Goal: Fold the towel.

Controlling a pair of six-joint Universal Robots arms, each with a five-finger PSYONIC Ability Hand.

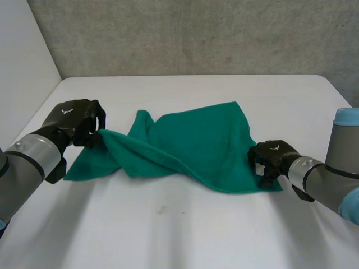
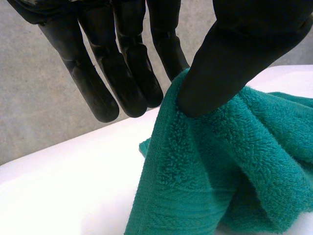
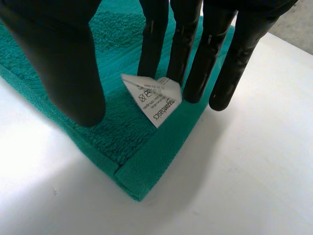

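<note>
In the head view we see the towel [image 1: 196,145] lying rumpled on the table [image 1: 168,224], stretched between the two hands. The left hand [image 1: 76,120] has a bunched fold at one end. The right hand [image 1: 273,157] sits over the corner at the other end.

In the left wrist view, the thumb [image 2: 230,58] pinches a hemmed edge of the towel [image 2: 220,166] against the straight forefinger [image 2: 127,83] behind it. The cloth hangs from that pinch down to the table.

In the right wrist view, the fingers [image 3: 195,63] are straight, their tips on the towel beside a white label [image 3: 156,100]. The thumb [image 3: 63,63] is spread well apart from them. The corner lies flat just past the fingertips, and we see nothing gripped there.

We judge the towel to be thick terry: soft, light and limp. It should sag and drag along the table rather than slide out of a pinch. The hem looks like the firmest place to hold. We would have the right hand pinch the corner by the label, and the left hand find a true corner rather than a mid-edge fold.
</note>
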